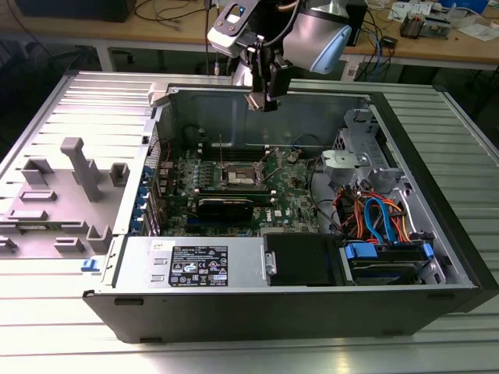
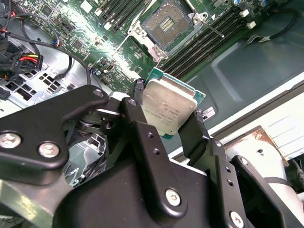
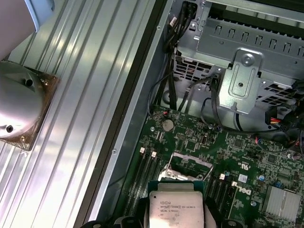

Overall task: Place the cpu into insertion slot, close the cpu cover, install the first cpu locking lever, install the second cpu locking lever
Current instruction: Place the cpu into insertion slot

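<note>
My gripper (image 1: 261, 98) hangs above the back wall of the open computer case and is shut on the cpu (image 2: 168, 105), a small square chip with a silver-grey top and green edge. Both black fingers (image 2: 137, 118) press on opposite edges of the cpu (image 3: 175, 209). The insertion slot (image 2: 168, 23) lies uncovered on the green board below and ahead, its dark centre showing inside a silver rim. In the exterior view the insertion slot (image 1: 238, 176) sits mid-board, well below the gripper. Thin locking levers (image 2: 211, 27) stick out beside the slot. I cannot make out the cpu cover's position.
Long black memory slots (image 2: 199, 45) run beside the socket. A black card (image 1: 224, 206) lies in front of it. A power supply (image 1: 195, 265) fills the case's front. A drive cage with coloured cables (image 1: 374, 218) is at the exterior view's right. A grey plastic fixture (image 1: 78, 171) stands on the left.
</note>
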Available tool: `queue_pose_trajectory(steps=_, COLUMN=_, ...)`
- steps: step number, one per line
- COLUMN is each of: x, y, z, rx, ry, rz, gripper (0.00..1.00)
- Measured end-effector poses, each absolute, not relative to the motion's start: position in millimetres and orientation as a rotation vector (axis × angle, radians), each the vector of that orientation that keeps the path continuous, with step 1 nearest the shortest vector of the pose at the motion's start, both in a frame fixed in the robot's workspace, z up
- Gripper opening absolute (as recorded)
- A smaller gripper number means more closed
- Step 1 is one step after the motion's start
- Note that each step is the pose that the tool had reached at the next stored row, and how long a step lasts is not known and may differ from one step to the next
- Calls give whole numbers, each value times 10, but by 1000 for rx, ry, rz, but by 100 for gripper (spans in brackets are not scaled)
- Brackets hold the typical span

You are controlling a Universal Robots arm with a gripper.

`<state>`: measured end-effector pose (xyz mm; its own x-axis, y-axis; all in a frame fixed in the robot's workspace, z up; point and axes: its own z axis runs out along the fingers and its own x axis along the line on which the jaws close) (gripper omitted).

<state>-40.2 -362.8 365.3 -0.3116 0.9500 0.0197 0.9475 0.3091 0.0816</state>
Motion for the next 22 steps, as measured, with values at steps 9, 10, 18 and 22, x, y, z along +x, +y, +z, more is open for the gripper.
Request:
queue_pose_trajectory(steps=9, x=-402, y=-3628, z=3645, rx=1853, ry=2494, rz=121, gripper=55)
queue_pose_trajectory(steps=10, x=-402, y=-3627, z=3642, rx=1858, ry=2490, rz=121, gripper=55)
queue_pose_trajectory(steps=18, x=-412, y=-3628, z=3634, rx=1865, ry=2484, rz=121, gripper=55)
queue_pose_trajectory(steps=22, x=-464, y=-3626, z=3591, rx=1880, ry=2473, rz=121, gripper=55)
